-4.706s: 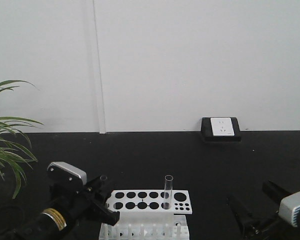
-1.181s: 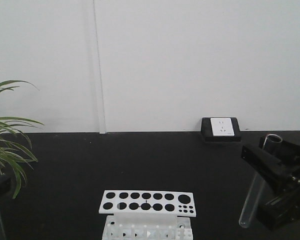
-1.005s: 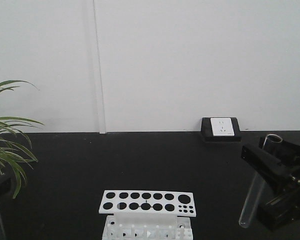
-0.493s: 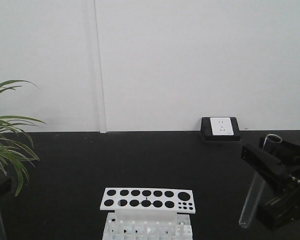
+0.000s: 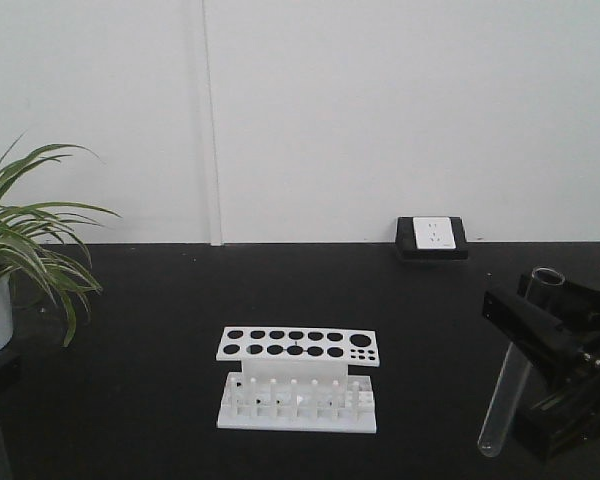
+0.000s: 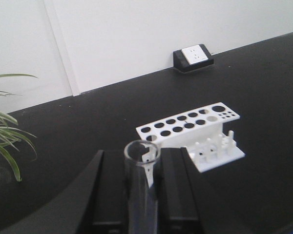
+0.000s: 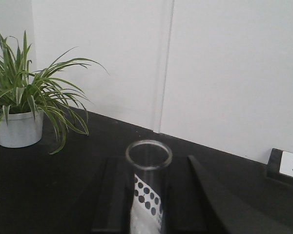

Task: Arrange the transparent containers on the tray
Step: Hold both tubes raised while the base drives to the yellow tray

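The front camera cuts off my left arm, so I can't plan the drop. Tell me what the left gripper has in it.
Observer: The left wrist view shows the left gripper shut on the left test tube, its open mouth toward the camera.
Operator: Now report how the right one sits.
Observer: In the right wrist view, the right test tube stands centred between the black fingers of the right gripper.
Operator: Find me the yellow tray.
Observer: No tray shows in any of the three views.
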Tool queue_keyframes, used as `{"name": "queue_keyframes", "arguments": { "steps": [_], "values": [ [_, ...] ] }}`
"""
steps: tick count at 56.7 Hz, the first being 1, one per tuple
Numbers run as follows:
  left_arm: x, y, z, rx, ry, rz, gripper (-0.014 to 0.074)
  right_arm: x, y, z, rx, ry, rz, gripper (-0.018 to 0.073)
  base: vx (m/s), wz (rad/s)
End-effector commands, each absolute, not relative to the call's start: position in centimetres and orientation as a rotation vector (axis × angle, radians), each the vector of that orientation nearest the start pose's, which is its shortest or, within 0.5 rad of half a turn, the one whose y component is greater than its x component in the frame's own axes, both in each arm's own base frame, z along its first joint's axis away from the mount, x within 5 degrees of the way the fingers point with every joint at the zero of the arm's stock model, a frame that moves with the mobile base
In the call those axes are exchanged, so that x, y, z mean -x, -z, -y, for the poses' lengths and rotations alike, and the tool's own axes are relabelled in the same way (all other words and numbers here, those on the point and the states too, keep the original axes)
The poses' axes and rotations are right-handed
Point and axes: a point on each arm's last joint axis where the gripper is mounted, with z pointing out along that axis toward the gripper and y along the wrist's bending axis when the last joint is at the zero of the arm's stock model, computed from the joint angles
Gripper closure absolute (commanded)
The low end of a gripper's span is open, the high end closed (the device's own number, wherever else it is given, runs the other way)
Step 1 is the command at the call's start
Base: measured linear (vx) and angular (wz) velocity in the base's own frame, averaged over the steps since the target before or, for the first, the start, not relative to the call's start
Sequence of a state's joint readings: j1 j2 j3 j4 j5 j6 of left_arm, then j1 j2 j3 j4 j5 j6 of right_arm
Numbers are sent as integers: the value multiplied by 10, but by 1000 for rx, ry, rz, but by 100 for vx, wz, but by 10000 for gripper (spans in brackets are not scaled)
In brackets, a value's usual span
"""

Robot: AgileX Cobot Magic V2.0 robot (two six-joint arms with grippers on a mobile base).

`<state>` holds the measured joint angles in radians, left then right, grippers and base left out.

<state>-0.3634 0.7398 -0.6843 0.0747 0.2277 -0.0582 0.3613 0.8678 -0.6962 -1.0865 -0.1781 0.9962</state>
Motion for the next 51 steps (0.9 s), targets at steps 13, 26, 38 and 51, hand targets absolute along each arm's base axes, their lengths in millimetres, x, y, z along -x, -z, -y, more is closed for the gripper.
{"name": "queue_keyframes", "arguments": {
  "steps": [13, 26, 38, 51],
  "values": [
    [-146, -372, 55, -304, 266, -1628, 597, -168, -378, -81, 480, -368, -1450, 572, -28, -8],
    [-146, -372, 55, -304, 266, -1628, 597, -168, -378, -81, 480, -368, -1450, 572, -33, -2],
    [-146, -372, 55, -304, 266, -1628, 597, -168, -378, -81, 480, -368, -1450, 572, -36, 14],
    [-146, -372, 55, -304, 266, -1628, 597, -168, -378, -82, 481, -370, -1448, 572, -37, 29]
  ]
}}
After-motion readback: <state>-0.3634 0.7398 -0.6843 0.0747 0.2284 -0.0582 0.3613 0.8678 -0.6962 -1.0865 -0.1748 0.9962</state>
